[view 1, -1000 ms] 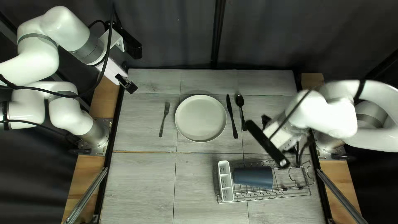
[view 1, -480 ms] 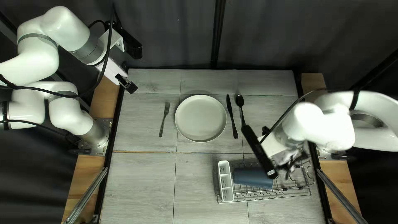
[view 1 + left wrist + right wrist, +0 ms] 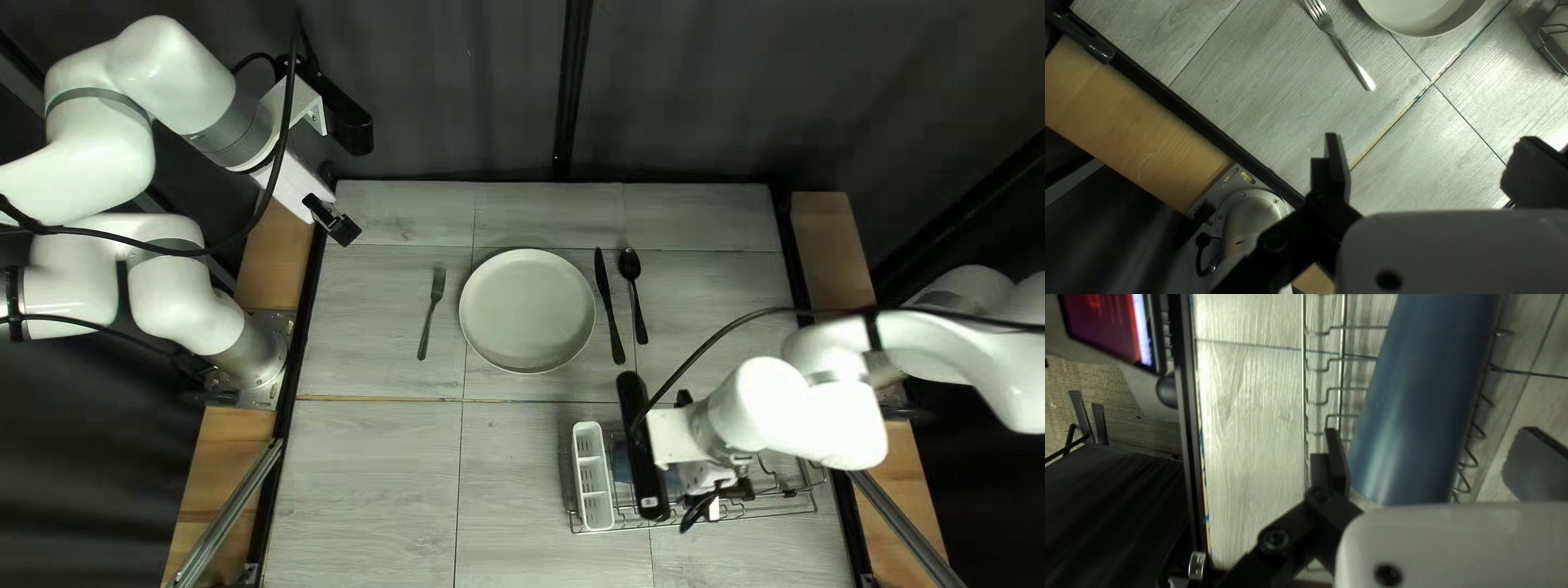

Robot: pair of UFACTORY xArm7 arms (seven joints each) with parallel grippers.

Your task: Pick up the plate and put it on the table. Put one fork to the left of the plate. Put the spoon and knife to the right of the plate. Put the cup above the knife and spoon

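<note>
Gray and flat, the counter [image 3: 370,468] has the plate [image 3: 527,310], fork [image 3: 433,305], knife [image 3: 610,305] and spoon [image 3: 634,285] set at its middle. Cup next: the cup [image 3: 1421,392] lies in the rack [image 3: 1304,375], lower right of the top left view. Right end effector [image 3: 1430,433] is wide apart above it, not gripping; it should lower, squeeze, then lift. Left end effector [image 3: 1429,141] is apart, empty.

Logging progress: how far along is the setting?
Done: pale round plate down, metal fork at its left, black knife and spoon at its right.
In hand: nothing; open right gripper at blue tapered cup in wire rack.
Remaining: cup above knife and spoon.
</note>
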